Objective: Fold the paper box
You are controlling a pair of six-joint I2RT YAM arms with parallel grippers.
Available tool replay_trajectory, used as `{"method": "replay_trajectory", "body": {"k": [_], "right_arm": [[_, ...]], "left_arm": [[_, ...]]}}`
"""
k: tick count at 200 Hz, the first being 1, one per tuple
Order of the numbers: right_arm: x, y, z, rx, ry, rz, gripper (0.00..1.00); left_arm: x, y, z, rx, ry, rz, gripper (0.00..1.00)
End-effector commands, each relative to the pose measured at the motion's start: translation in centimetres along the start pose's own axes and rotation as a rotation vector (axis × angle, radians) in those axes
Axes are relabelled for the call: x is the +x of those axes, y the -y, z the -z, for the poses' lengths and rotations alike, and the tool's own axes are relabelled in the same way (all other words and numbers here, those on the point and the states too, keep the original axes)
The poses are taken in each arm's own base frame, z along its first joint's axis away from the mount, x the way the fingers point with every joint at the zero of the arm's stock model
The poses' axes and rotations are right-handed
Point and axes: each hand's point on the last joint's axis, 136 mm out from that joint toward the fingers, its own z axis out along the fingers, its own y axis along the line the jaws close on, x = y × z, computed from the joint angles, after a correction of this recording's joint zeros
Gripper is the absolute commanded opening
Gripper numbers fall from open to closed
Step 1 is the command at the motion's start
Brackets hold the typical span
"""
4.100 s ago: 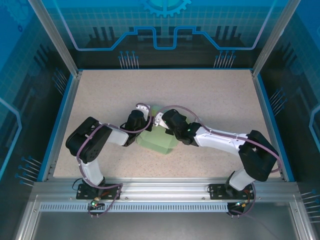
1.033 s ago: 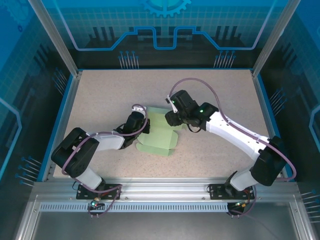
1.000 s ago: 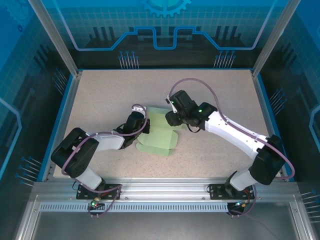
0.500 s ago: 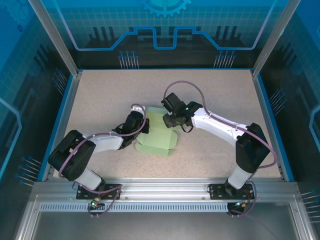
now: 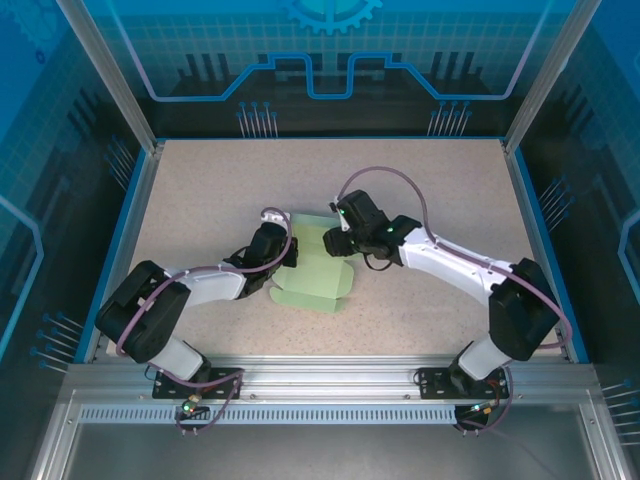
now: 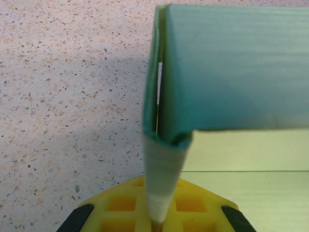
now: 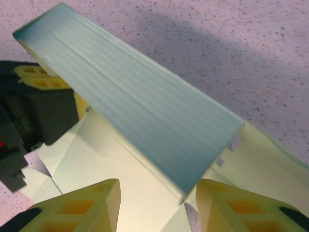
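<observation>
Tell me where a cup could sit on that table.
Bare: the table behind the box, out to both side edges, and in front between left arm and right arm. Crowded: the middle, where both arms meet at the box.

I find no writing, number, brand or label that I can read anywhere in front of me. One printed mark is a gear outline on the blue back wall at twelve o'clock, drawn in lines, with no letters that I can make out.
</observation>
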Motion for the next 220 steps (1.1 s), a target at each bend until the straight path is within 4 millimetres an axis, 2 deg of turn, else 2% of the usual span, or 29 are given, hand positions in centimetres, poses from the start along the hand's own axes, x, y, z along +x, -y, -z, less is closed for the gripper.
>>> {"method": "replay_trajectory", "body": {"k": [1, 33, 51, 91, 159, 220], "right_arm": [[2.3, 1.3, 1.5, 0.087, -0.025, 0.008, 0.47], [5.0, 2.6, 2.3, 0.159, -0.033, -0.038, 0.48], [5.9, 2.4, 1.6, 0.159, -0.033, -0.066, 0.48], [6.7, 2.6, -0.4, 0.206, -0.024, -0.126, 0.49], [5.4, 2.9, -2.0, 0.239, 0.038, -0.159, 0.51], [3.0, 3.7, -1.2, 0.26, 0.114, -0.154, 0.52]], "left_arm": [[-2.2, 0.9, 0.7, 0.013, 0.044, 0.033, 0.04], [-2.4, 0.9, 0.6, 0.013, 0.044, 0.038, 0.04], [-2.5, 1.0, 0.6, 0.014, 0.047, 0.04, 0.04], [-2.8, 1.2, 0.7, 0.019, 0.046, 0.037, 0.04], [-2.9, 1.2, 1.0, 0.026, 0.054, 0.04, 0.04], [-2.7, 1.3, 0.9, 0.033, 0.052, 0.045, 0.04]]}}
